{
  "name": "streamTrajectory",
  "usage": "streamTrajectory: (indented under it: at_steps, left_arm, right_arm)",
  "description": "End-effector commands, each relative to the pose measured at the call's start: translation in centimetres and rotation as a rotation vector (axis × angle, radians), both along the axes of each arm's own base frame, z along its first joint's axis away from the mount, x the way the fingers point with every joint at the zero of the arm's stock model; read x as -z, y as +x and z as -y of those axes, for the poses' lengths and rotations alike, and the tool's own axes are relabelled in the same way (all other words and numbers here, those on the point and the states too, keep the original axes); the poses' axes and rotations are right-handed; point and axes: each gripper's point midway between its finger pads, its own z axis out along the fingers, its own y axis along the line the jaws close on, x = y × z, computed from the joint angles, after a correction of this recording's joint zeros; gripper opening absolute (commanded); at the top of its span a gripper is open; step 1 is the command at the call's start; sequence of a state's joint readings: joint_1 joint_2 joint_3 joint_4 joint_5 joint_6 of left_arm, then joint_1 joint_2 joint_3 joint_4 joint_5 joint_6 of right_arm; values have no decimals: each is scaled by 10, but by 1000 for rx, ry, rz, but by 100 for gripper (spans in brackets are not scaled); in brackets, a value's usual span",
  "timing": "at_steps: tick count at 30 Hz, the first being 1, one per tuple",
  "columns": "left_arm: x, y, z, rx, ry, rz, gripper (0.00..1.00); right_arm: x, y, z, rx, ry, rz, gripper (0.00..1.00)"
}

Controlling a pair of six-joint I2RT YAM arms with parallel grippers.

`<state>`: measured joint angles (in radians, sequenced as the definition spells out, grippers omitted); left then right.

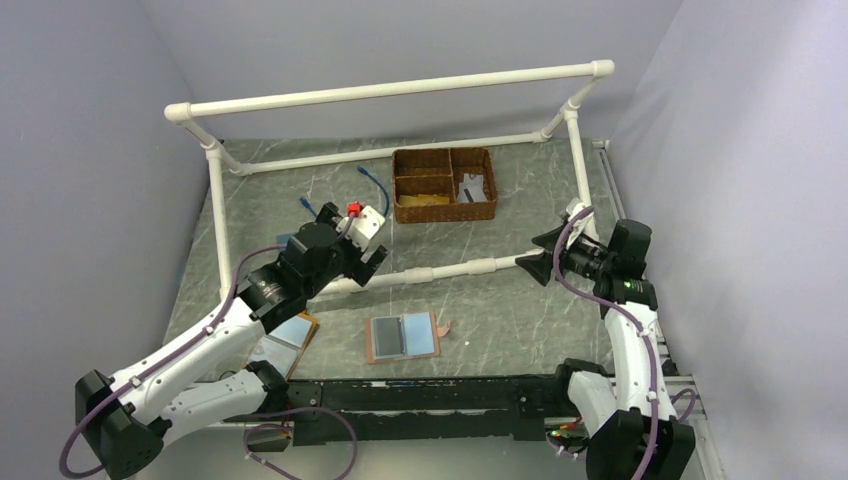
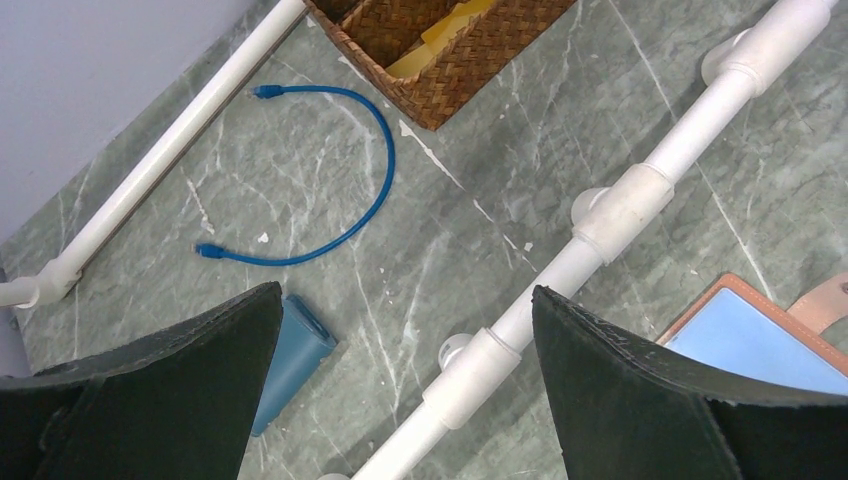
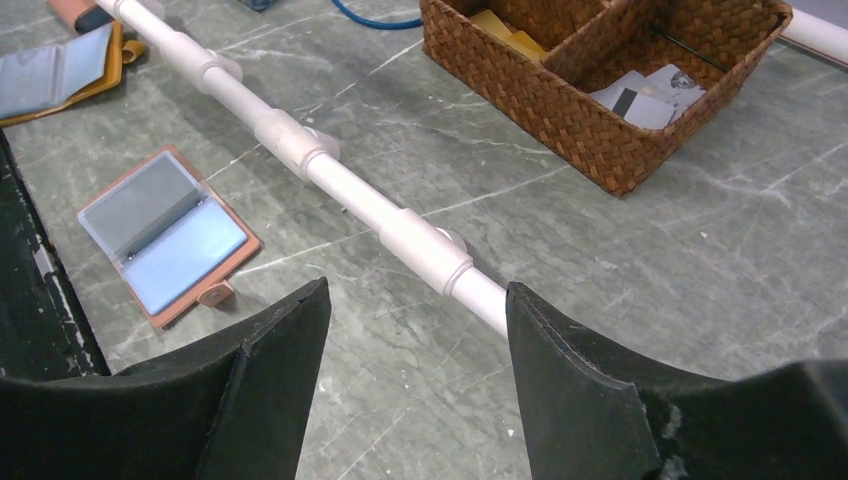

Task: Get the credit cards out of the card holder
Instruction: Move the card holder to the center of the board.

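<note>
The card holder (image 1: 403, 337) lies open and flat on the table near the front, reddish-brown rim with grey-blue pockets up. It also shows in the right wrist view (image 3: 165, 235) and at the left wrist view's lower right edge (image 2: 760, 335). I see no card sticking out of it. Yellowish-tan credit cards (image 3: 505, 30) lie in a compartment of the wicker basket (image 1: 445, 185); they also show in the left wrist view (image 2: 440, 35). My left gripper (image 1: 372, 262) is open and empty above the white pipe. My right gripper (image 1: 533, 255) is open and empty, right of the holder.
A white PVC pipe (image 1: 440, 273) runs across the table between the holder and the basket, part of a taller pipe frame (image 1: 390, 90). A second open card holder, orange-rimmed, lies left of the holder. A blue cable (image 2: 330, 180) and a small blue block (image 2: 295, 360) lie at the back left.
</note>
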<state>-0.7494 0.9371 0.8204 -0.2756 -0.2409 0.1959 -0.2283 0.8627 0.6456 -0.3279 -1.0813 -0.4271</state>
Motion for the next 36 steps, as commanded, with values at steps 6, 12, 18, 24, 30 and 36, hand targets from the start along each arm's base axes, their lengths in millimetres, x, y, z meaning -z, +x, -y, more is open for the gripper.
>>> streamTrajectory:
  at_steps: [6, 12, 18, 24, 30, 36]
  left_arm:
    - [-17, 0, 10, 28, -63, 3, 99]
    - [-13, 2, 10, 22, -52, -8, 100]
    - [-12, 2, 11, 21, -52, -13, 99]
    - [-8, 2, 14, 33, -53, -31, 100]
    - [-6, 3, 13, 25, -46, -32, 99]
    - [-4, 4, 14, 24, -42, -37, 99]
  right_arm:
    - [-14, -2, 5, -25, 8, 87, 68]
    - [-16, -3, 5, -32, 14, 91, 68]
    - [-16, -2, 5, -39, 17, 75, 68]
    - [-16, -2, 4, -45, 19, 73, 70]
    - [-18, -3, 3, -51, 21, 75, 70]
    - [-16, -3, 4, -55, 23, 63, 72]
